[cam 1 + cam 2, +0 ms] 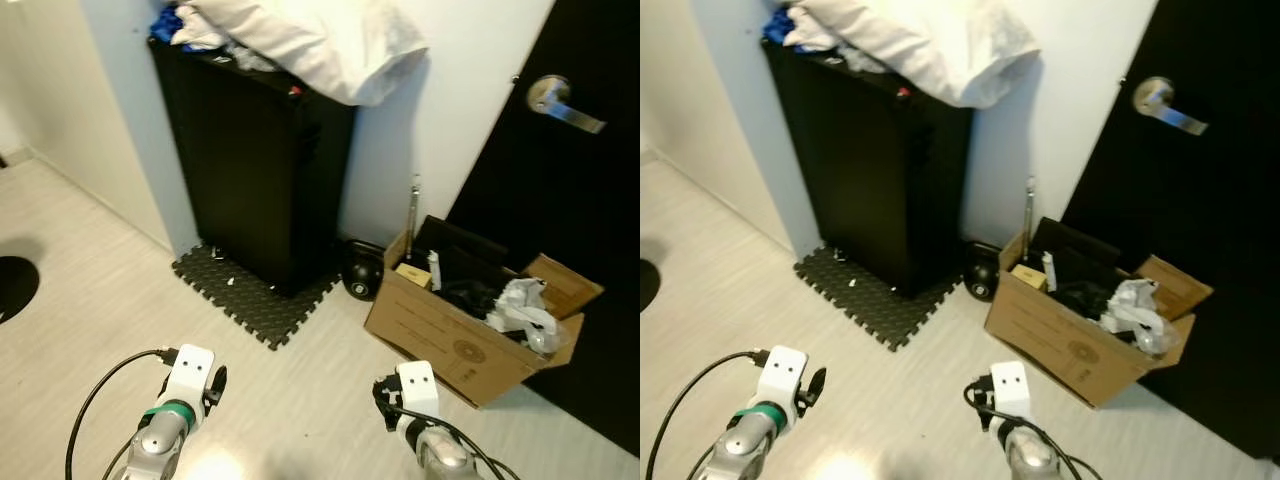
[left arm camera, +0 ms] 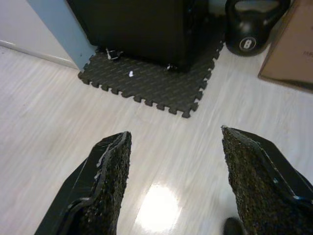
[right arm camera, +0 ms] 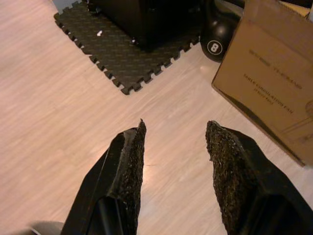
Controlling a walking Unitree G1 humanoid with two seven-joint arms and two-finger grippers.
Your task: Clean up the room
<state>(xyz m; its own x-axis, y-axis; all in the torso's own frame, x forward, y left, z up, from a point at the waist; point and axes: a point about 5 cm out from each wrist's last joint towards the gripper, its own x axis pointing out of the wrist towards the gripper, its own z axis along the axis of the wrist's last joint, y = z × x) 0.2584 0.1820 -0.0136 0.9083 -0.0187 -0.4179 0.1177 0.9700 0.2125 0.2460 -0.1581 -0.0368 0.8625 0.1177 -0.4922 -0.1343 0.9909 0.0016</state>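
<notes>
A tall black cabinet stands against the wall on a black foam mat, with white bedding and blue cloth piled on top. An open cardboard box holding dark items and crumpled white plastic sits on the floor by the black door. A black kettlebell rests between cabinet and box. My left gripper is open over bare floor, empty. My right gripper is open too, empty, with the box just ahead of it.
Light wood floor spreads to the left. A white scrap lies on the mat. A thin metal rod leans on the wall behind the box. A dark round shape sits at the far left edge.
</notes>
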